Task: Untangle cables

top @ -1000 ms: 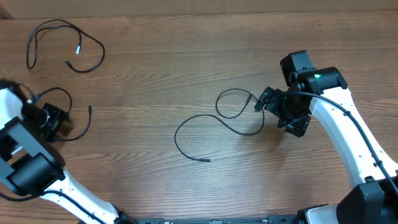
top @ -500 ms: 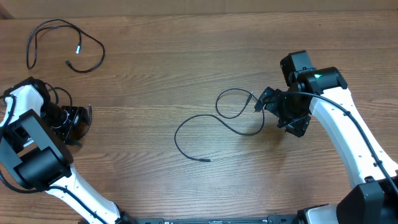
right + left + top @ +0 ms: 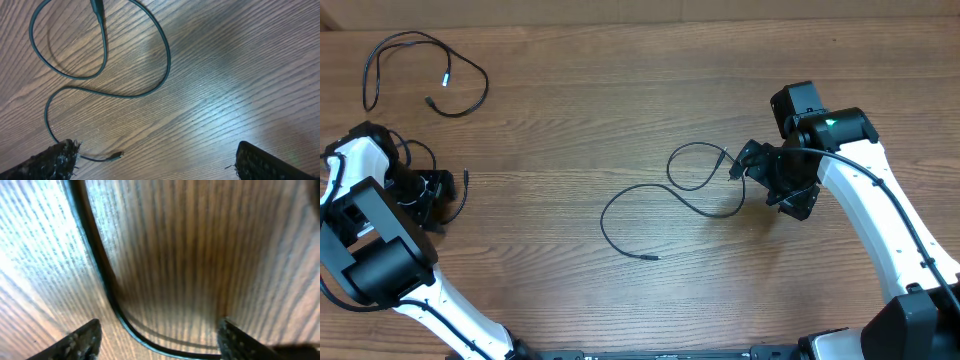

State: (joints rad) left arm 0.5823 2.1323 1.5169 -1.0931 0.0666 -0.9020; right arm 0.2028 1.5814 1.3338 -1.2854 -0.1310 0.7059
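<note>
as i judge it, most of the untangling is done. i count three cables on the wooden table (image 3: 620, 100), each well apart from the others and none lying over another.

my left claw (image 3: 160, 342) hangs low over the wood with its fingers spread, gripping nothing. the left cable (image 3: 102, 275) runs along the table ahead of it and curves in between the two tips. from above, my own arm hides part of that cable, so i cannot tell whether it has a knot in it.

my right claw (image 3: 157, 162) is spread wide too, and empty. the centre cable (image 3: 169, 59) lies just ahead of it in loose loops, with one small plug end near a fingertip. i see no knot there.

the corner cable (image 3: 484, 84) sits well beyond my left claw, a single open curl that neither claw touches.

what looks left to me is little: checking the hidden part of the left cable, and perhaps laying the loops out straighter.
</note>
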